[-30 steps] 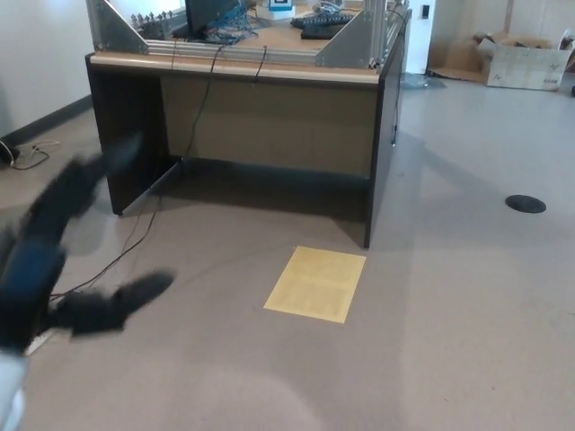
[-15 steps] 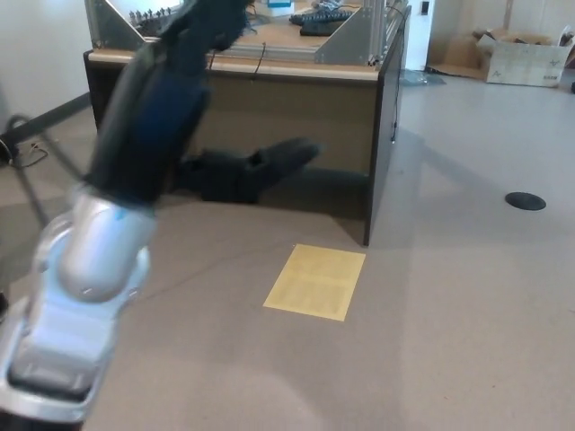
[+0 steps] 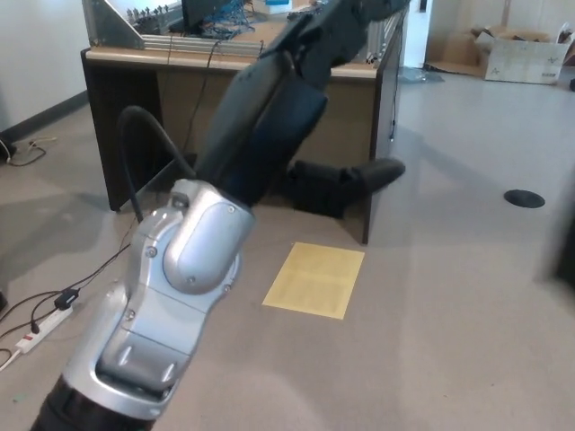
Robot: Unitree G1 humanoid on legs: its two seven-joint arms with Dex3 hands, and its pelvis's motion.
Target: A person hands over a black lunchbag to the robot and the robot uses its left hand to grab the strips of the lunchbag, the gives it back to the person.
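My left arm rises from the bottom left across the middle of the head view, silver forearm shell low and black hand (image 3: 292, 99) high. The hand is open and holds nothing. Its thumb (image 3: 355, 182) sticks out to the right, well apart from the fingers (image 3: 346, 22), which run out of the top of the picture. No black lunchbag shows clearly. A dark blurred shape (image 3: 566, 251) sits at the right edge, and I cannot tell what it is. My right hand is out of sight.
A dark wooden desk (image 3: 144, 63) with metal framing and cables stands behind the arm. A yellow sheet (image 3: 314, 280) lies on the floor before it. A power strip (image 3: 40, 323) and cords lie at left, a cardboard box (image 3: 526, 56) and a black floor disc (image 3: 525, 198) at right.
My left arm has swung up from the lower left and further right across the view, the open hand now in front of the desk. A dark shape has appeared at the right edge.
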